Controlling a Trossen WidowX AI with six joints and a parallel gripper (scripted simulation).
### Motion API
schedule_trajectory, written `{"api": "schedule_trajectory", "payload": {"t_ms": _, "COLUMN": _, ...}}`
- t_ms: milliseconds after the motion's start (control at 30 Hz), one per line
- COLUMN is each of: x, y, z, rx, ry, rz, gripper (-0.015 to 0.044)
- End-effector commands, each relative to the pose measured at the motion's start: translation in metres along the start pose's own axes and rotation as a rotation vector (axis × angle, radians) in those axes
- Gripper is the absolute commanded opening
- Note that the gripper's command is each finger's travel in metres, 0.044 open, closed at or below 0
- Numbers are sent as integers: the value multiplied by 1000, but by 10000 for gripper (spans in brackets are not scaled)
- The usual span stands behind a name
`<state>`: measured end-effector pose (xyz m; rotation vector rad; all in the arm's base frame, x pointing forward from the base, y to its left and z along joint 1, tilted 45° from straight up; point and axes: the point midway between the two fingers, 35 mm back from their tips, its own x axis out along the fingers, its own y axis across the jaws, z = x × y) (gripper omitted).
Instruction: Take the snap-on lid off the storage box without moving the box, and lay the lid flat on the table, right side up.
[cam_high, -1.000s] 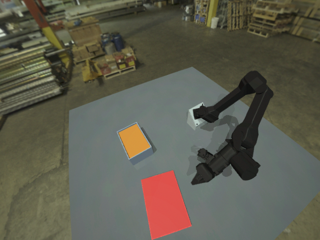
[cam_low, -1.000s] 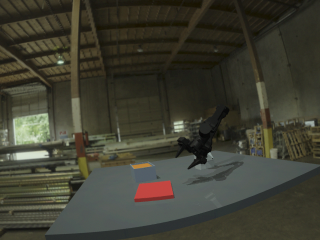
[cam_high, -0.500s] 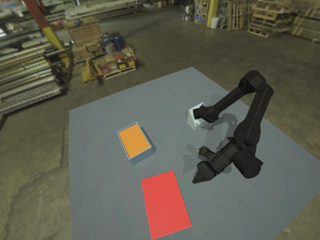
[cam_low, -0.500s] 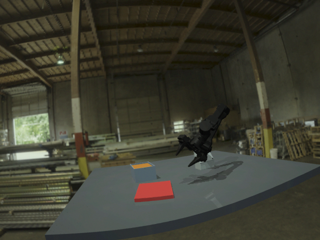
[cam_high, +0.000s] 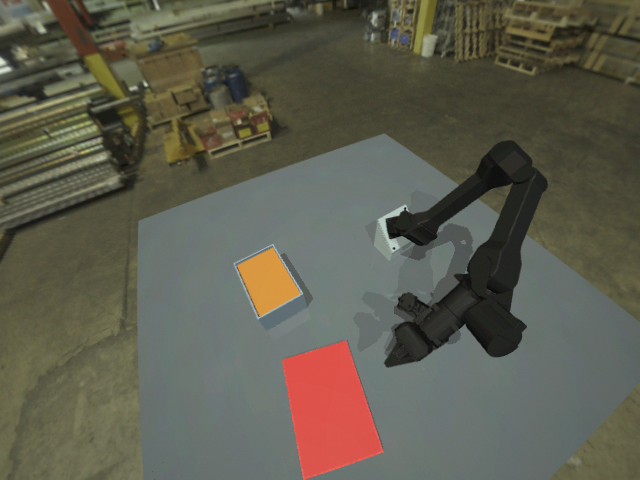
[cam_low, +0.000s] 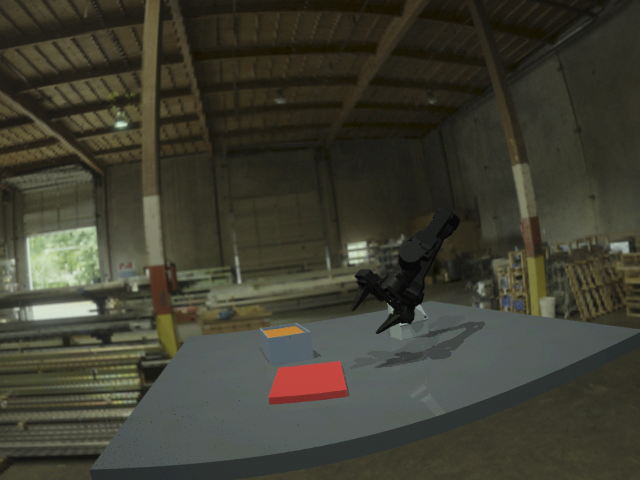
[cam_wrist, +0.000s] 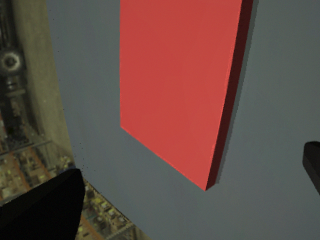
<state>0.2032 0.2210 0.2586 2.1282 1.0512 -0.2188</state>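
while i watch from the top view, the gripper (cam_high: 400, 335) hangs above the grey desk (cam_high: 206, 392) with its fingers (cam_high: 393, 357) spread wide and nothing between them. it sits well apart from the storage box (cam_high: 281, 311), off to the box's right in this view, and near the upper right corner of the red slab (cam_high: 330, 408).

the box stands upright on the desk, blue-grey walls, and the lid is off, with orange showing inside a pale rim. the red slab lies flat on the desk just below the box in the top view, a gap between the two.

in the exterior view the fingers (cam_low: 386, 325) point down and toward the camera, tips above the desk surface, not touching it as far as i can tell. the second finger (cam_low: 359, 299) sticks out to the left, clearly separated from the first. open box (cam_low: 287, 348) with orange inside (cam_low: 283, 331) sits left of the arm, red slab (cam_low: 308, 382) in front of it.

the arm is folded over, elbow high, mounted on a white base block (cam_high: 386, 242) farther back on the desk.

wrist view looks down at the red slab (cam_wrist: 180, 60) with a corner of it mid-frame; one dark finger (cam_wrist: 40, 227) bottom left, a sliver of the other (cam_wrist: 312, 163) at the right edge. box not in that view.
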Motion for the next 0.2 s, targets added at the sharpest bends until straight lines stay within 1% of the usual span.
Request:
{"api": "schedule_trajectory", "payload": {"t_ms": 0, "x": 0, "y": -1, "z": 0, "rx": -3, "ry": 3, "rz": -5, "gripper": 440}}
{"api": "schedule_trajectory", "payload": {"t_ms": 167, "x": 0, "y": -1, "z": 0, "rx": -3, "ry": 3, "rz": -5, "gripper": 440}}
